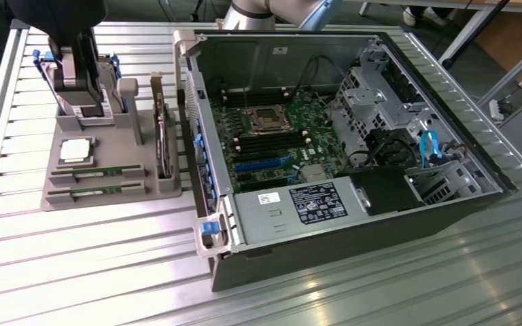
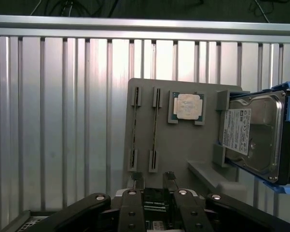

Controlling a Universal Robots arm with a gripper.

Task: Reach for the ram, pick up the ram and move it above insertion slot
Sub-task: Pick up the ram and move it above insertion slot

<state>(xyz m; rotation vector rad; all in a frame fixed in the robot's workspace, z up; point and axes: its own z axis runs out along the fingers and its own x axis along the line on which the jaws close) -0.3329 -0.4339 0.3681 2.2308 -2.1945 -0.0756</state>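
Two thin green ram strips (image 1: 98,172) lie side by side in the grooves of a grey holder (image 1: 107,204) on the exterior view's left. In the wrist view they appear edge-on (image 2: 154,126) on the holder (image 2: 183,145). My gripper (image 1: 81,61) hangs high over the holder's far end, by the hard drive, well apart from the ram. In the wrist view my gripper (image 2: 152,181) is open, and nothing sits between its two black fingertips (image 2: 135,181). Long black slots (image 1: 274,144) lie on the motherboard beside the processor socket.
The holder also carries a silver hard drive (image 2: 251,135) in a blue bracket, a square processor chip (image 2: 187,107) and an upright card (image 1: 161,136). The open computer case (image 1: 334,136) stands to the exterior view's right on the ribbed metal table (image 1: 79,272).
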